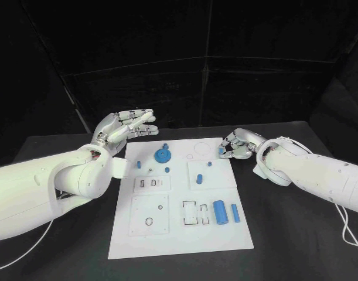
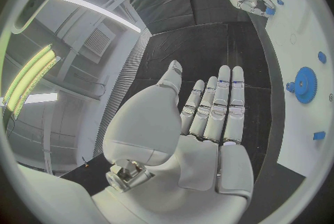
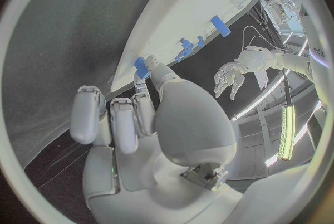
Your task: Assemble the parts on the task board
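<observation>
Right hand (image 1: 235, 146) is working at the right edge of the task board (image 1: 179, 234), right of centre in the head view, pinching a small blue part (image 3: 141, 66) between thumb and a fingertip. Left hand (image 1: 125, 130) is hovering upper left of the board, fingers spread, holding nothing.

Blue gear (image 1: 163, 155) is sitting on the board's upper middle; blue cylinder (image 1: 219, 211) is lying lower right.

Risks: the pinch looks shallow, so the part could be slipping or tilting on release. Placement target is unclear, so it may be missing its slot. The hand could also be nudging the board.
</observation>
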Controlling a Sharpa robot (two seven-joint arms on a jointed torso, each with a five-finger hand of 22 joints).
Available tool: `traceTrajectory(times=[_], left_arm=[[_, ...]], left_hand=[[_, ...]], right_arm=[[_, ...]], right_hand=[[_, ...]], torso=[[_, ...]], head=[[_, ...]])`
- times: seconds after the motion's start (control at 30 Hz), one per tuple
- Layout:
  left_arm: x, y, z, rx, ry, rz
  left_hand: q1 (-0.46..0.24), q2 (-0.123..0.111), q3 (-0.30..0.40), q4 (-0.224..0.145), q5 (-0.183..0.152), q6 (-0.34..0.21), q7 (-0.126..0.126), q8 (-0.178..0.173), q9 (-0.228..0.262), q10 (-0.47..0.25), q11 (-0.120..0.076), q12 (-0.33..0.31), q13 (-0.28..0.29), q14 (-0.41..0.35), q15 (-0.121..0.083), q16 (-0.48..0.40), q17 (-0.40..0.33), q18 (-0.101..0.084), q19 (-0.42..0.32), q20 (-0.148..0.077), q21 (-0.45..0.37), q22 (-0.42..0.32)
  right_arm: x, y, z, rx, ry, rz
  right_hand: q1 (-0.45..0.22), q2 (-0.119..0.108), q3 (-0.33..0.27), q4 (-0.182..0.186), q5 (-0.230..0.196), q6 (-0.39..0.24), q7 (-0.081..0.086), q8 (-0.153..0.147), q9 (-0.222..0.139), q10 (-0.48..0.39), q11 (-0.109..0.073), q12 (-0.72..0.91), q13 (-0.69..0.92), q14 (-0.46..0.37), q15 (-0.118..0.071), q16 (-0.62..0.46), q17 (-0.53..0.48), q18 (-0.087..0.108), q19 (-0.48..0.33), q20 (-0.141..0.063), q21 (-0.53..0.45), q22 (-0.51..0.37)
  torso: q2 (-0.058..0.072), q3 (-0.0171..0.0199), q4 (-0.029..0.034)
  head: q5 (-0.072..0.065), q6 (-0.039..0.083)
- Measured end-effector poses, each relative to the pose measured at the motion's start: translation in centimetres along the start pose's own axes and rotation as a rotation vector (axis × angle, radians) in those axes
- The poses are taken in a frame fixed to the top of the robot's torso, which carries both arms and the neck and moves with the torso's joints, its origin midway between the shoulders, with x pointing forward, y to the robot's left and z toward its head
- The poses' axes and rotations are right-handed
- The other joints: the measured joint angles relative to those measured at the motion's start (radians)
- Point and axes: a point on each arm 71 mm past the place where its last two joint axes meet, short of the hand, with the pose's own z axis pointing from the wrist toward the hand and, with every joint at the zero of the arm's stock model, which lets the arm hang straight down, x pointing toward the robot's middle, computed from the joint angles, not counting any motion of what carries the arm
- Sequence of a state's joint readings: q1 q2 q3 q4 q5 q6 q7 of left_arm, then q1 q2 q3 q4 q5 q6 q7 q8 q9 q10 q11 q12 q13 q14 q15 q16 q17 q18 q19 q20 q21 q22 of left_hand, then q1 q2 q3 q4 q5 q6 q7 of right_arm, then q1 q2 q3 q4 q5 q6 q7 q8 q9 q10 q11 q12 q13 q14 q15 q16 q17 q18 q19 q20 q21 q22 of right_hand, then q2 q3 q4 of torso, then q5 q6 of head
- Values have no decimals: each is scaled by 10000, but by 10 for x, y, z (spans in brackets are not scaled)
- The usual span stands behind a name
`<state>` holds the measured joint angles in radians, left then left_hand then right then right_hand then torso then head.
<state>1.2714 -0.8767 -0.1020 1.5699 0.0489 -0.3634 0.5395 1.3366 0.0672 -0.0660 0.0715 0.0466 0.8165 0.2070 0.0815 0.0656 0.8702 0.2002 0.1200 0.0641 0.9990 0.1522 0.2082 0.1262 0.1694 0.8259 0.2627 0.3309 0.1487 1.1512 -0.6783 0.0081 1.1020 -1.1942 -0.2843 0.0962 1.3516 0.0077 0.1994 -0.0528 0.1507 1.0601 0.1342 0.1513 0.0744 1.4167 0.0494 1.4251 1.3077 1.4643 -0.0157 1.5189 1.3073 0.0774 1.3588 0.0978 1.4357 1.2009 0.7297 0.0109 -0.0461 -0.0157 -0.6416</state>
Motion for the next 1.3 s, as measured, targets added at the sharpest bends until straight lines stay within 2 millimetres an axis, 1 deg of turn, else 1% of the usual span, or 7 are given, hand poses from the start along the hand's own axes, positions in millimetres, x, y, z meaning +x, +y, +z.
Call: traceTrajectory(times=[0.17,0.43,0.73,0.8,1.1,1.17,1.3], left_arm=[[0,0,0,-2,-3,1],[-5,0,0,-5,-106,56],[-9,2,4,-40,-142,88],[-8,3,5,-60,-105,71],[-7,6,12,-185,132,-41],[-7,7,12,-202,182,-67],[-6,8,14,-243,273,-113]], left_hand=[[0,0,0,0,0,0,0,0,0,0,0,0,0,0,0,0,0,0,0,0,0,0],[0,0,0,0,0,0,0,0,0,0,0,0,0,0,0,0,0,1,0,0,0,-10],[18,18,-3,-58,0,101,21,0,0,25,25,0,0,3,2,0,4,0,0,0,7,-9],[46,46,27,-84,0,274,57,0,11,55,49,0,0,59,16,0,22,0,0,0,62,-9],[48,142,81,-249,0,741,191,88,44,574,-145,105,13,609,-178,119,145,-1,369,-174,296,51],[81,277,112,-279,0,899,146,158,53,762,-219,153,25,748,-241,168,187,0,448,-227,354,71],[71,287,151,-319,0,1134,63,215,53,1018,-329,206,24,1005,-360,183,276,0,667,-330,491,114]], right_arm=[[0,3,-1,-109,-93,37],[-2,18,-13,-499,-192,265],[11,73,-19,-1356,191,903],[15,84,-19,-1467,291,994],[41,138,-5,-1946,739,1095],[46,145,-2,-1987,797,1056],[56,161,7,-2065,956,928]], right_hand=[[103,131,241,-133,-54,25,24,43,-2,-20,-51,0,0,13,-93,0,0,0,15,-91,0,26],[105,185,289,-182,-58,24,25,43,-12,-20,-50,0,-1,8,-97,0,0,-1,30,-106,0,25],[6,212,303,-168,40,18,21,42,-18,-20,-49,0,-1,8,-97,0,0,-1,30,-106,0,6],[-19,188,303,-167,41,16,20,42,-18,-20,-49,0,-1,8,-97,0,0,0,29,-106,0,6],[-50,190,391,-150,136,8,11,42,-18,-20,-49,-50,-1,8,-96,0,0,-1,29,-106,0,-7],[-88,176,411,-169,145,0,4,42,-18,-20,-49,-50,-1,8,-96,0,0,-1,29,-106,0,-29],[-124,188,418,-176,145,-6,-2,42,-18,-20,-49,-50,0,8,-96,0,0,-1,29,-106,0,-50]], torso=[[0,0,-6],[-41,-18,-23],[-181,-100,-26],[-234,-124,-7],[-402,-218,89],[-429,-236,117],[-445,-257,151]], head=[[17,-5],[35,-3],[129,-91],[175,-127],[443,-282],[500,-299],[620,-327]])
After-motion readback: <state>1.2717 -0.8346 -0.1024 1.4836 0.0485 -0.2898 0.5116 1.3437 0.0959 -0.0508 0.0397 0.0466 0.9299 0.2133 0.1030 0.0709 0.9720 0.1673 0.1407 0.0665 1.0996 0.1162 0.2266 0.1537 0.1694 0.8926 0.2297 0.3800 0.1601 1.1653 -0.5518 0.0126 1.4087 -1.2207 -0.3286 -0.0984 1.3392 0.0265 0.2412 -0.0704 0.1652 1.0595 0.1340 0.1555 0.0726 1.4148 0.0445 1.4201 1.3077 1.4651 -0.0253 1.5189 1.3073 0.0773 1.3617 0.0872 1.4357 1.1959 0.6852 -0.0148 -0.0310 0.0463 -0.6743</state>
